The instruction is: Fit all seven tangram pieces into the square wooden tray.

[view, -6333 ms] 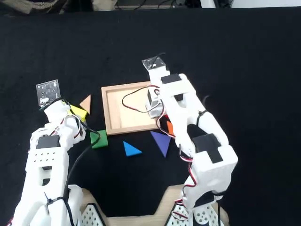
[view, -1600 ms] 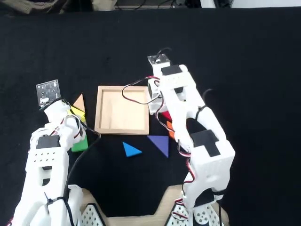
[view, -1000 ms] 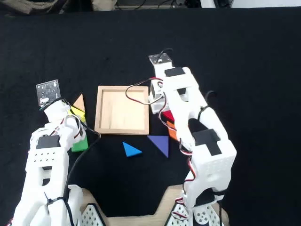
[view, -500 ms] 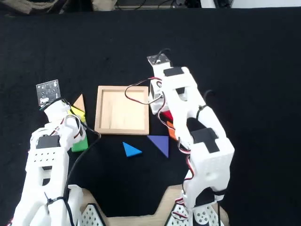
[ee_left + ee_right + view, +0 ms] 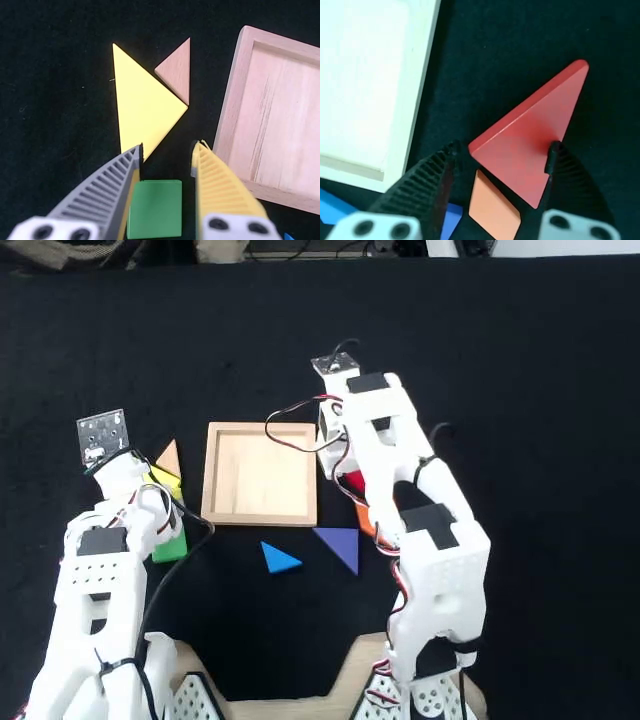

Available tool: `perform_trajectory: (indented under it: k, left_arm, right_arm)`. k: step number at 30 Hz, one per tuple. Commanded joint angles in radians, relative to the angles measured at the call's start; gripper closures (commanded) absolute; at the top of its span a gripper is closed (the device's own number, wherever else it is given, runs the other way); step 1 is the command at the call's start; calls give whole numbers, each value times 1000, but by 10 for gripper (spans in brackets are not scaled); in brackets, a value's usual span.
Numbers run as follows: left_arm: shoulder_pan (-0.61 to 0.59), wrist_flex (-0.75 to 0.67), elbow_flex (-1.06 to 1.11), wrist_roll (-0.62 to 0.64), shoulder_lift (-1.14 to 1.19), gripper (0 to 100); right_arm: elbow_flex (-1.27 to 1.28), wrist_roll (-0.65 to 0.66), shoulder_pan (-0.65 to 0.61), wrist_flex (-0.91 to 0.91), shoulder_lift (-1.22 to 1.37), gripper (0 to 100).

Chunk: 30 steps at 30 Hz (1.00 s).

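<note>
The square wooden tray (image 5: 211,476) lies empty between the arms; its rim appears as tray (image 5: 227,120) and tray (image 5: 422,100) in the wrist views. My left gripper (image 5: 167,147) is open just above the green square (image 5: 155,207), by the yellow triangle (image 5: 142,110) and the small tan triangle (image 5: 177,75). My right gripper (image 5: 502,148) is open, one finger on each side of the red triangle (image 5: 530,145), with the orange piece (image 5: 492,212) beside it. In the high view the blue triangle (image 5: 280,558) and purple triangle (image 5: 342,545) lie in front of the tray.
Everything sits on a black cloth. The left arm (image 5: 95,580) and right arm (image 5: 420,540) flank the tray. A tagged plate (image 5: 101,436) rides on the left wrist. Open cloth stretches beyond the tray and to the far right.
The tray went from tilted to squared up and shifted left. The green square slid left. Over the last second my right gripper stayed over the red triangle.
</note>
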Motion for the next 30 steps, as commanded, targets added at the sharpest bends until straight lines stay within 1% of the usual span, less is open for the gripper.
perform_trajectory:
  k: [1, 9, 17, 18, 23, 28, 30]
  left_arm:
    - [-1, -17, -5, 5, -8, 830]
    - [-1, -17, -5, 5, -8, 830]
    - [-1, -17, -5, 5, -8, 830]
    - [-1, -17, -5, 5, -8, 830]
    - [-1, -17, -5, 3, -8, 830]
    - [-1, -17, -5, 3, -8, 830]
    - [-1, -17, -5, 2, -8, 830]
  right_arm:
    - [2, 23, 18, 8, 24, 736]
    - [1, 28, 31, 5, 30, 737]
    - [-61, 25, 48, 35, 81, 738]
    - [-61, 25, 52, 35, 82, 743]
    - [-61, 25, 54, 28, 79, 831]
    - [-62, 25, 54, 15, 77, 844]
    - [-62, 25, 55, 14, 76, 867]
